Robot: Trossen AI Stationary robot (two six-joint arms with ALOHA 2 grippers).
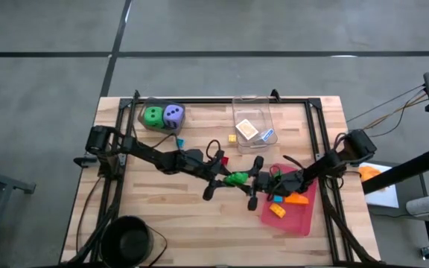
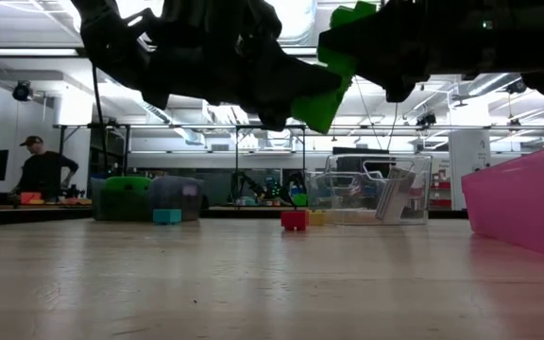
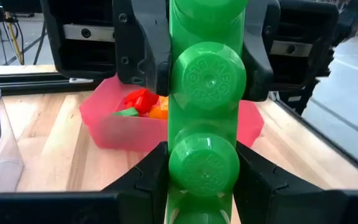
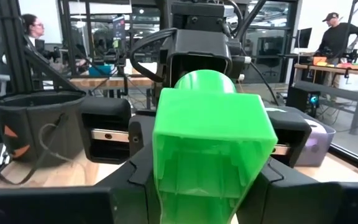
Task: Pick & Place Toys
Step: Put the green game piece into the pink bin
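Green brick [image 3: 205, 124] between both pincers, pink tray [image 1: 304, 217] beside.

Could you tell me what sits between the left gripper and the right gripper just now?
The green brick spans the gap between the left gripper and the right gripper; the high view shows it, and both wrist views show it between the fingers.

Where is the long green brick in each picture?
High view: the green brick is mid-table, between the left gripper and the right gripper.
Low view: it hangs at top centre, above the table.
Left wrist view: it fills the middle, studs facing the camera.
Right wrist view: its hollow underside fills the middle.
Shared landmark: the pink tray, by the brick in the high view, far right in the low view, behind it in the left wrist view.
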